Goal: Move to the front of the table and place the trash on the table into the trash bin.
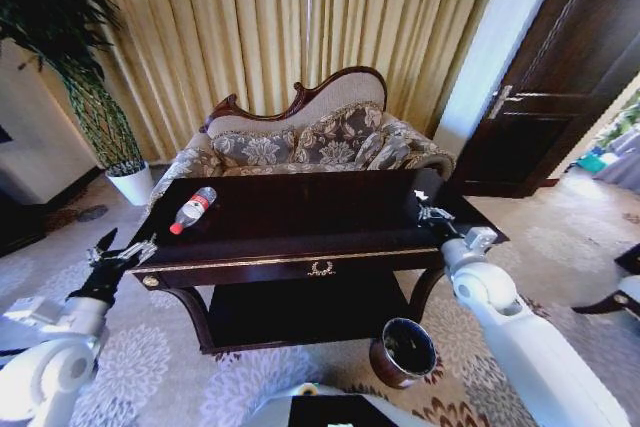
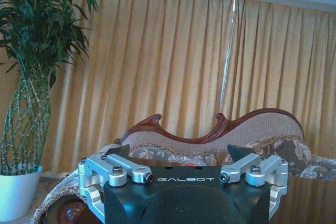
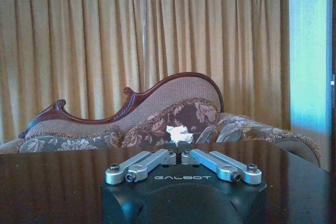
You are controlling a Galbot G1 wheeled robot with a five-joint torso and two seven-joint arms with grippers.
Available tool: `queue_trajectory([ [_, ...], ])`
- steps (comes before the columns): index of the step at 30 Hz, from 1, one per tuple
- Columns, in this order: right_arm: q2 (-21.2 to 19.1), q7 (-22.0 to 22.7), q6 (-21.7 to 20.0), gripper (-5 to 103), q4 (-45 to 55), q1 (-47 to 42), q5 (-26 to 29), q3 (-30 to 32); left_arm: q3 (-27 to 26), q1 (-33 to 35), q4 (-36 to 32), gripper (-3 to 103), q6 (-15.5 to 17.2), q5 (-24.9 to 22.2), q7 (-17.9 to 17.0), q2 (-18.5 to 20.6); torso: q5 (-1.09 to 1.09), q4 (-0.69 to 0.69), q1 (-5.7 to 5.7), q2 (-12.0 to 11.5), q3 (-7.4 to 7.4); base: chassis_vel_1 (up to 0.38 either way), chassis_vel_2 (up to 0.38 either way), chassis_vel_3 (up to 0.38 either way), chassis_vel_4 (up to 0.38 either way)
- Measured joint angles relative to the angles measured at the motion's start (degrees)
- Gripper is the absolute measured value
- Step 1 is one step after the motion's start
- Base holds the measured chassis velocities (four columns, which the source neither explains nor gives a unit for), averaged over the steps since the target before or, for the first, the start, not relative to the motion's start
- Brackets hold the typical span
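1. Head view: the table (image 1: pixel 300 227) is taken as landmark. The bottle (image 1: pixel 193 209) lies on its left part, near the left edge, long axis slanting from the red cap near the front-left to the base farther back. The left gripper (image 1: pixel 125 250) is held just off the table's front-left corner, fingers spread and empty; the bottle lies beyond it and slightly inward, so the left arm is judged the nearer for it. The right gripper (image 1: pixel 430 209) is held over the table's right end; a white bit is held at its fingertips. The bin (image 1: pixel 403 350) stands on the floor below the table's front, toward the right.

2. Left wrist view: the left gripper (image 2: pixel 181 156) is seen wide open, nothing held, level with the table's edge.

3. Right wrist view: the right gripper (image 3: pixel 178 153) is seen closed, fingertips together; a crumpled paper (image 3: pixel 179 133) is pinched between the tips, above the table.
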Motion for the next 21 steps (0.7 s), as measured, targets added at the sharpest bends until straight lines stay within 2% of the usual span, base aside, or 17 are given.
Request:
queue_trajectory([
  [11,0.13,0.02,-0.06,0,0.19,0.21,0.02,-0.88,-0.47,0.59,-0.37,100,0.03,0.17,0.00,-0.36,0.00,0.00,0.01,-0.01,0.00,0.016,-0.018,-0.015,0.011],
  [21,0.82,0.03,-0.09,0,0.42,-0.27,-0.40,-0.94,-0.54,0.65,-0.41,100,0.03,0.22,0.00,-0.47,0.00,0.00,0.01,0.00,0.00,0.113,-0.124,-0.109,0.123],
])
